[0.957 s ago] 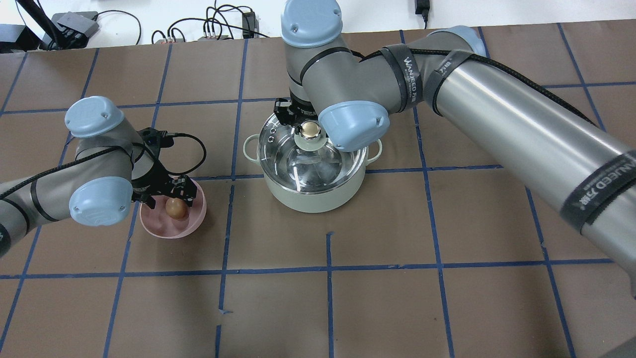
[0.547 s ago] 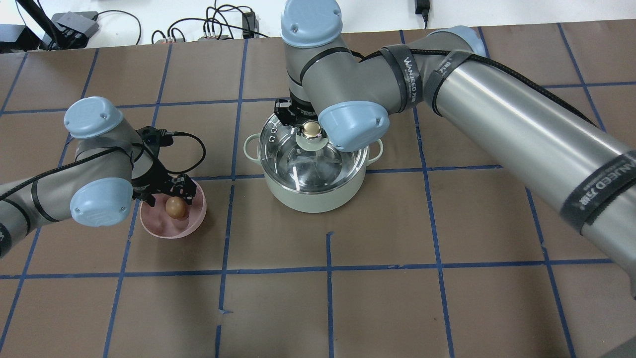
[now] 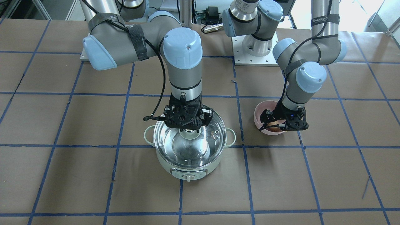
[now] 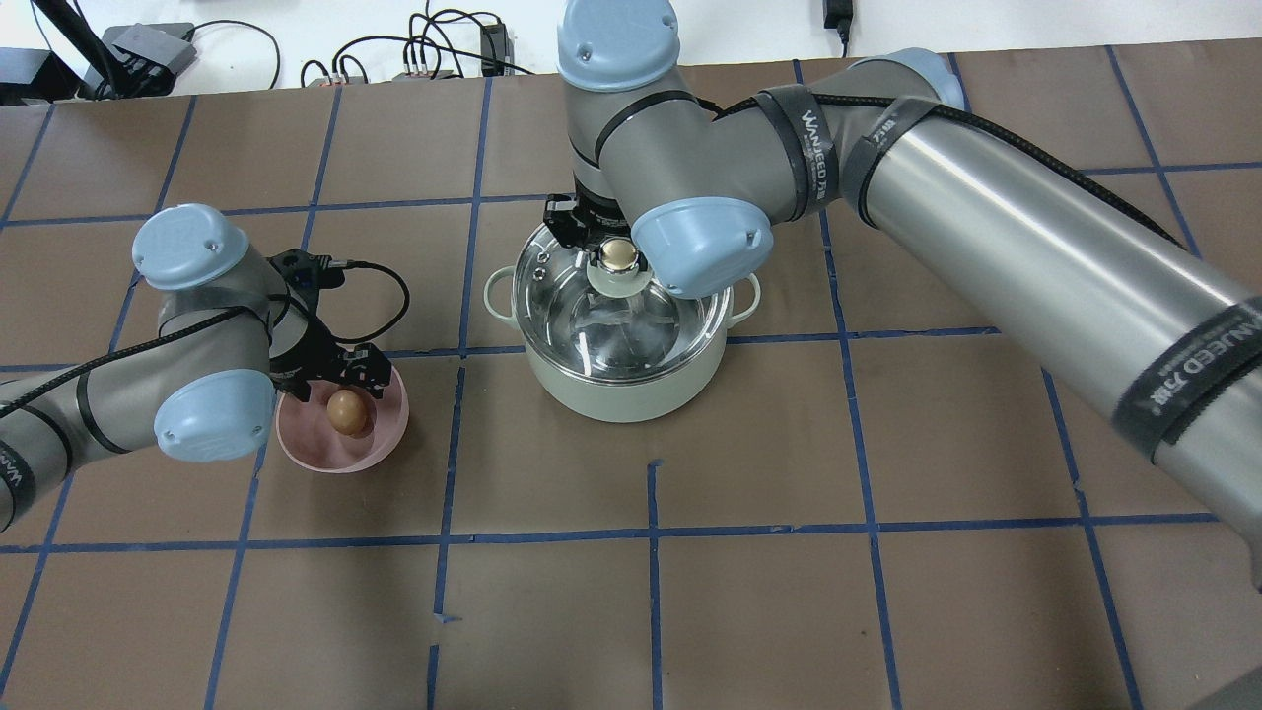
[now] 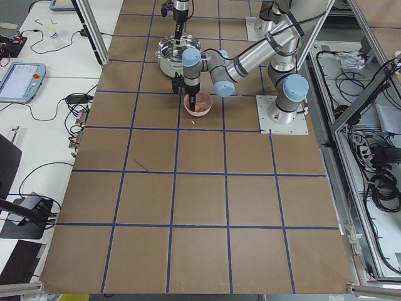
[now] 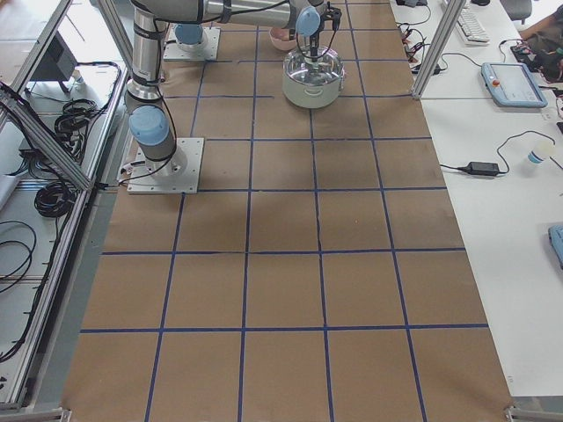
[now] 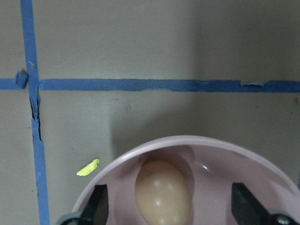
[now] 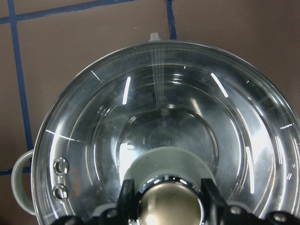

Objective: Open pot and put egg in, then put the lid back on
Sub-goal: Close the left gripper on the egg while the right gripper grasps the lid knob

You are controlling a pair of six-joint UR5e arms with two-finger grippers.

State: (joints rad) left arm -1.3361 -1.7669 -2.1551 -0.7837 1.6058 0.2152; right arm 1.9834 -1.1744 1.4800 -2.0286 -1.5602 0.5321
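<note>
The mint-green pot (image 4: 621, 394) stands mid-table with the glass lid (image 4: 582, 316) on it. My right gripper (image 3: 187, 129) is down over the lid, and in the right wrist view its fingers (image 8: 129, 197) press both sides of the beige-gold knob (image 8: 169, 206). The brown egg (image 4: 346, 412) lies in a pink bowl (image 4: 389, 434) to the pot's left. My left gripper (image 7: 171, 206) is open, lowered into the bowl, with one finger on each side of the egg and not touching it.
The pot's control dial (image 3: 187, 178) faces away from the robot. A small yellow scrap (image 7: 88, 167) lies on the brown paper beside the bowl. Blue tape lines grid the table. Cables and boxes lie along the far edge (image 4: 424, 54).
My left arm has shifted a little and its gripper has sunk lower around the egg. The right gripper has stayed at the lid knob, and the lid is still on the pot.
</note>
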